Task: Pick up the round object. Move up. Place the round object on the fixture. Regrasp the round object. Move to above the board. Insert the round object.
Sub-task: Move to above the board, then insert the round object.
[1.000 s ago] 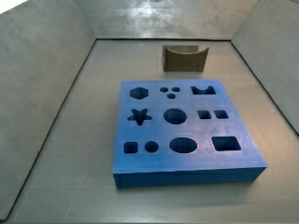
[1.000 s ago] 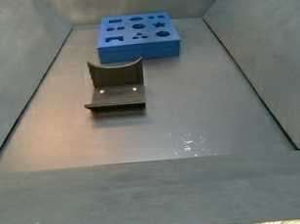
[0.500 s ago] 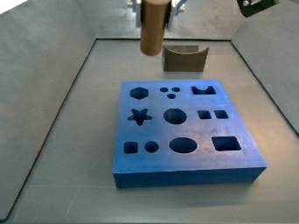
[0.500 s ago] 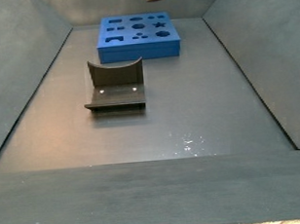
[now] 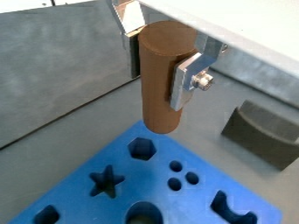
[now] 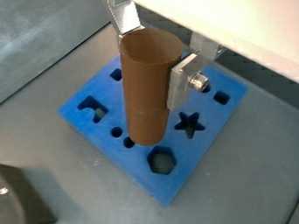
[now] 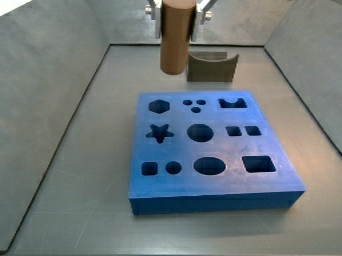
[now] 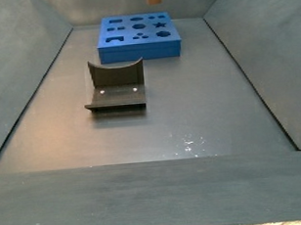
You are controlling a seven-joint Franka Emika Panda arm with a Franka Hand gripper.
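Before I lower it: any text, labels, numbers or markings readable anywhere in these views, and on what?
None readable. The gripper holds the round object upright above the board; peg, board and fixture all show plain, unmarked surfaces in every view.

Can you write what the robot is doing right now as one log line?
gripper: shut on round object | peg upright, in air above board | fixture: empty | not yet inserted
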